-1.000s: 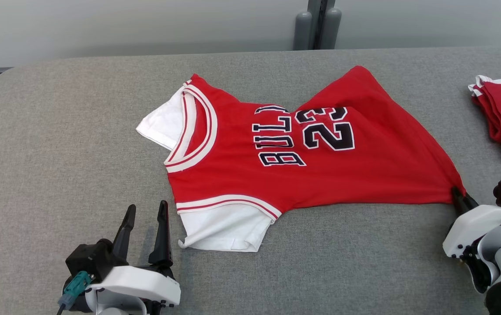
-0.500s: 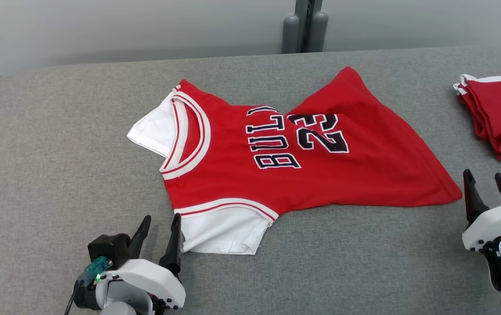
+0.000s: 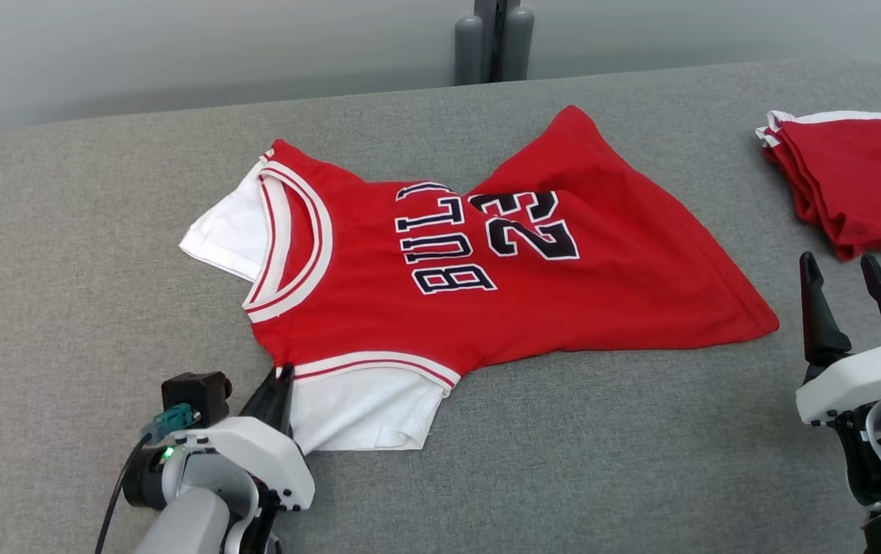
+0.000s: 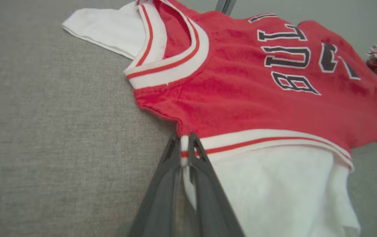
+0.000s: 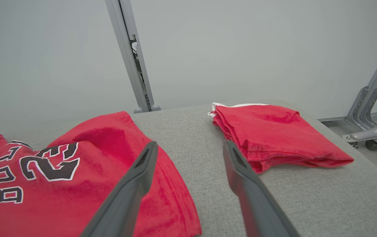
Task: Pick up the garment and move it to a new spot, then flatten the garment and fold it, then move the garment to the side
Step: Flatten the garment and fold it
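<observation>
Red basketball jersey point(image 3: 486, 277) with white under-sleeves and black lettering lies rumpled across the middle of the grey fabric-covered table point(image 3: 63, 269), its hem bunched toward the right. The left gripper point(image 3: 280, 377) is pinched on the striped armhole trim point(image 4: 257, 138) at the near sleeve. The right gripper point(image 3: 836, 265) stands with fingers apart beside the near hem corner, touching nothing. A folded red garment stack point(image 3: 848, 181) sits further right. Flattening well likely calls for a second grip on that corner, then an even pull apart, kept low.

Red-and-white jersey point(image 3: 563, 292), grey table point(image 3: 86, 200)
</observation>
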Tool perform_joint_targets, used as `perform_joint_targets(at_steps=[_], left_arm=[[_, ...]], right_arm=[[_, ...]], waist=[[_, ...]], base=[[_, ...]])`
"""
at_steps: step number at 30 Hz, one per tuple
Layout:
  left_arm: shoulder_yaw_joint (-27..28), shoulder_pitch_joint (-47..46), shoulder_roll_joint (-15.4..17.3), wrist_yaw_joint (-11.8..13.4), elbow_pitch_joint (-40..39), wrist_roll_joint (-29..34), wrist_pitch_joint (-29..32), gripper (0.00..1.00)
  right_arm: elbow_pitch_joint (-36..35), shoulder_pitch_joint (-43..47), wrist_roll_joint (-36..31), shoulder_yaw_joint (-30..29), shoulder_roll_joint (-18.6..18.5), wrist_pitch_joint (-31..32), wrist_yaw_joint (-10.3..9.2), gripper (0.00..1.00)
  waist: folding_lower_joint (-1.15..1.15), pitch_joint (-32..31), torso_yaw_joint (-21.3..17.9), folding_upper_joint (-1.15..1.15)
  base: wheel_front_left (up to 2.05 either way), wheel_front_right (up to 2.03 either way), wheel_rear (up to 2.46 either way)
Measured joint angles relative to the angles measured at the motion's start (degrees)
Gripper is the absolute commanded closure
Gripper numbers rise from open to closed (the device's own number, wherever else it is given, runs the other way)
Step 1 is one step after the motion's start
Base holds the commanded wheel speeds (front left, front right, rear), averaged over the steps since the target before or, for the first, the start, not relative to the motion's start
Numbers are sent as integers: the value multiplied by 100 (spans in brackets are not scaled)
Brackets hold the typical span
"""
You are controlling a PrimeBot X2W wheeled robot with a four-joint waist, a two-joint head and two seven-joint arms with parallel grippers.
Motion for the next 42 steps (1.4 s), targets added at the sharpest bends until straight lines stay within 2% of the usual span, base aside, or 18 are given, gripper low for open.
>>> perform_joint_targets(at_steps=[9, 12, 19, 20, 23, 27, 34, 42], left_arm=[[49, -684, 137, 8, 213, 167, -424, 100], [43, -940, 171, -8, 405, 197, -455, 100], [-123, -1384, 253, -227, 968, 416, -759, 100], [-129, -1416, 244, -241, 1026, 438, -805, 94], [-66, -1469, 190, -254, 1132, 455, -915, 0], [109, -1390, 176, -255, 1022, 458, -956, 0], [600, -545, 183, -225, -53, 680, -962, 0], [906, 690, -26, -145, -1337, 1001, -964, 0]], right_arm=[[-1010, 338, -216, -220, 268, 408, 0, 0], [-1156, 364, -225, -211, 328, 471, 0, 0], [-1238, 359, -288, -136, 441, 381, 0, 0], [-1229, 360, -305, -105, 450, 333, 0, 0], [-1226, 367, -415, -26, 495, 104, 0, 0], [-1218, 500, -521, 146, 520, -221, 0, 0], [-1128, 751, -517, 368, 594, -511, 0, 0], [-1032, 979, -497, 430, 645, -622, 0, 0]], waist=[[0, 118, -104, 0], [0, 182, -145, 0], [0, 245, -228, 0], [0, 237, -230, 0], [0, 183, -223, 0], [0, 67, -181, 0], [0, -210, -34, 0], [0, -594, 181, 0]], base=[[0, 0, 0], [0, 0, 0], [0, 0, 0], [0, 0, 0], [0, 0, 0], [0, 0, 0], [0, 0, 0], [0, 0, 0]])
